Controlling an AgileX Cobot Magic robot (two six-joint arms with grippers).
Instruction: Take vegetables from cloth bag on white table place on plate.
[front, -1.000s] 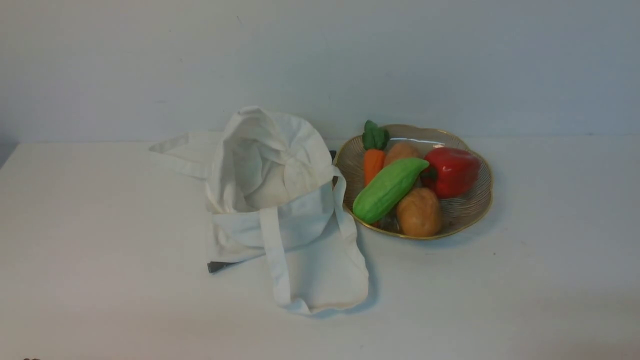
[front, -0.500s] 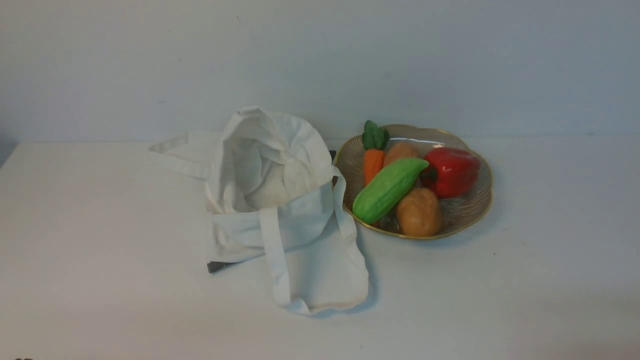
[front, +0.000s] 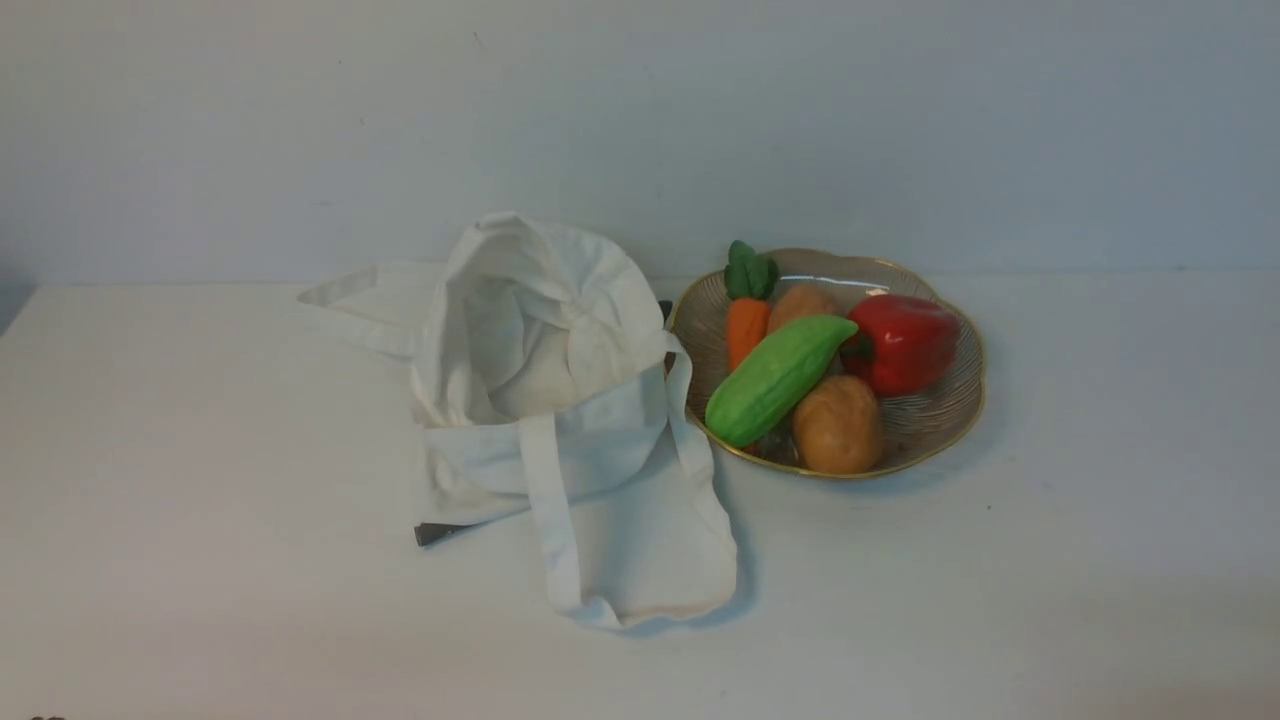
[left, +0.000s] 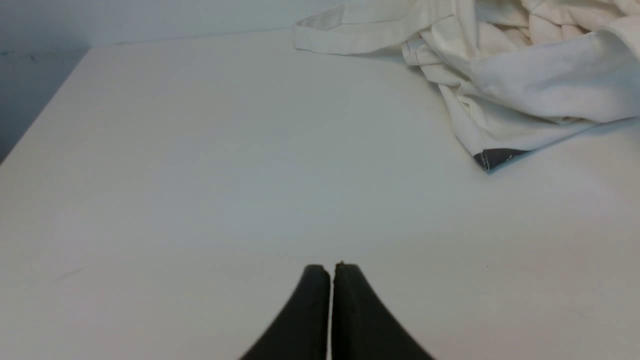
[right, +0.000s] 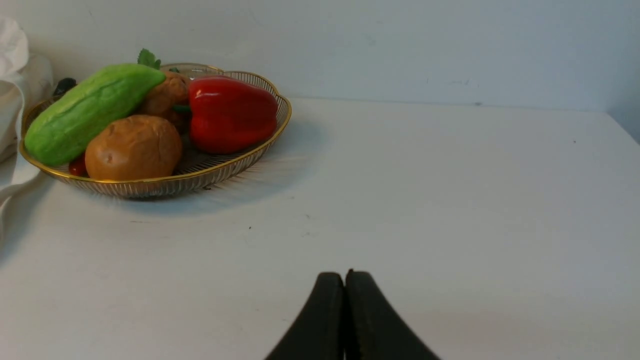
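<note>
Two grippers are in your wrist views, both empty over bare table (front: 200, 500): the left gripper (left: 332, 270) has its jaws pressed together, well short of the bag (front: 560, 400), and the right gripper (right: 345, 277) is likewise closed, well short of the plate (front: 940, 420). Your cucumber (front: 775, 378) lies in the plate, leaning across a carrot (front: 746, 325) and two potatoes (front: 838, 425), beside a red pepper (front: 903, 342). The bag sits slumped just left of the plate.

Front overview; low wrist close-ups.
</note>
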